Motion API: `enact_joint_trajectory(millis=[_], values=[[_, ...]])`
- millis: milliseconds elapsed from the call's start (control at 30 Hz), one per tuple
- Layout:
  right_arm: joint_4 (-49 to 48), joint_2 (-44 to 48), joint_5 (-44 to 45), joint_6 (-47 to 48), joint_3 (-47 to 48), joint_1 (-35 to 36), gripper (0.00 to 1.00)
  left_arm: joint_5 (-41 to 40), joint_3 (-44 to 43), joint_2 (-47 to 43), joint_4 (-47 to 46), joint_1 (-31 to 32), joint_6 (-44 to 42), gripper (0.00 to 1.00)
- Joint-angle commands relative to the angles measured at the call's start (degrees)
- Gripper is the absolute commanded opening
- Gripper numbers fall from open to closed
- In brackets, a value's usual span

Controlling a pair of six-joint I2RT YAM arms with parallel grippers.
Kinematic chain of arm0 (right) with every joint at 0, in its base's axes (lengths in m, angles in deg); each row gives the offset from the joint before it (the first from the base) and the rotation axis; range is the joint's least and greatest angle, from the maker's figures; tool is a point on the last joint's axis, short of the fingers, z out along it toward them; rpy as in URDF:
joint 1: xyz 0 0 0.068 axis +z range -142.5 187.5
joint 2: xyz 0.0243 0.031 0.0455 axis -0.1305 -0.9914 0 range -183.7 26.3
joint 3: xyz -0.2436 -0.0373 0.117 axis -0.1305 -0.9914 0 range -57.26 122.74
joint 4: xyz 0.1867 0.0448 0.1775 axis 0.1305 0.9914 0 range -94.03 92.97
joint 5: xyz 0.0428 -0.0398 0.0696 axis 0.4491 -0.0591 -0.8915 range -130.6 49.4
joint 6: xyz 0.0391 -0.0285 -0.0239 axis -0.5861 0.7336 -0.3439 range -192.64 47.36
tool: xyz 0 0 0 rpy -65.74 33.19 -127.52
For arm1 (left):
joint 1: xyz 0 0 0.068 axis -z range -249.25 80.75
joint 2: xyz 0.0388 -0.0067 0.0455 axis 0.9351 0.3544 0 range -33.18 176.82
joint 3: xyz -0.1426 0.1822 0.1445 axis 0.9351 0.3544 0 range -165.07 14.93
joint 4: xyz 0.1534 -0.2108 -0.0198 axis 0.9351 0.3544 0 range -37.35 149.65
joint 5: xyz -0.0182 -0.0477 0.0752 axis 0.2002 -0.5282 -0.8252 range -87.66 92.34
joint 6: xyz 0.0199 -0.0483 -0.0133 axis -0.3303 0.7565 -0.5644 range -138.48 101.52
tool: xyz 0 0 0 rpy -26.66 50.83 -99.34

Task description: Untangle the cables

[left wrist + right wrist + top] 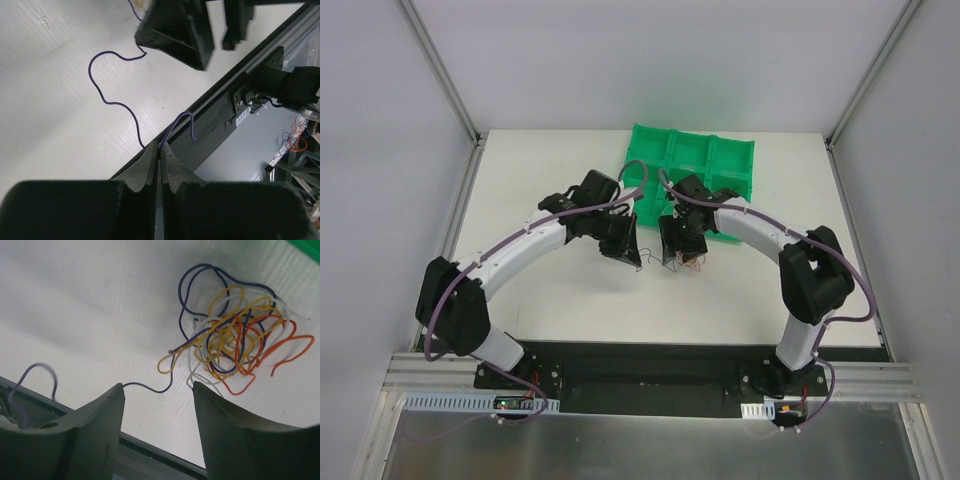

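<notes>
Our left gripper [160, 148] pinches 1 end of a dark wire [106, 101], which snakes away toward the cables [232, 342] bunched on the table [75, 300] just beyond our right gripper [158, 386], whose fingers stand wide, empty, nearer them.

Purple, yellow, orange, white cables [227, 335], green tray [692, 158]

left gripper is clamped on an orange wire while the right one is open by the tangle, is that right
Not quite. The left wrist view shows the left gripper shut on a dark purple wire, not an orange one. The rest holds: the right gripper is open by the tangle.
</notes>
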Motion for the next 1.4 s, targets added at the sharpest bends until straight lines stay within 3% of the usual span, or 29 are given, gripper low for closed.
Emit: enact_joint_trajectory(millis=[0, 267, 433, 667, 1133, 1367], values=[[0.38, -3.14, 2.45, -4.4, 4.29, 1.18, 0.59, -2.68, -0.26, -7.33, 4.43, 0.04, -3.83, 0.0], [-1.2, -8.5, 9.39, -8.97, 2.63, 1.36, 0.58, -15.84, -5.8, -24.29, 6.9, 0.04, -8.75, 0.0], [-1.99, -8.24, 10.18, -9.41, -0.01, 0.75, 0.58, -35.59, -13.08, -34.75, 6.28, 0.04, -11.3, 0.0], [-2.08, -6.92, 7.99, -10.73, -1.5, -0.4, 0.61, -59.61, -24.34, -38.11, 1.55, 0.04, -18.06, 0.0], [-1.64, -1.04, 11.68, -8.27, -9.06, -4.0, 0.7, -71.23, -34.01, -32.66, -12.69, 0.04, -27.82, 0.0], [-0.76, 0.02, 13.77, -6.96, -9.67, -5.58, 0.73, -73.87, -40.78, -30.11, -21.4, 0.04, -40.39, 0.0]])
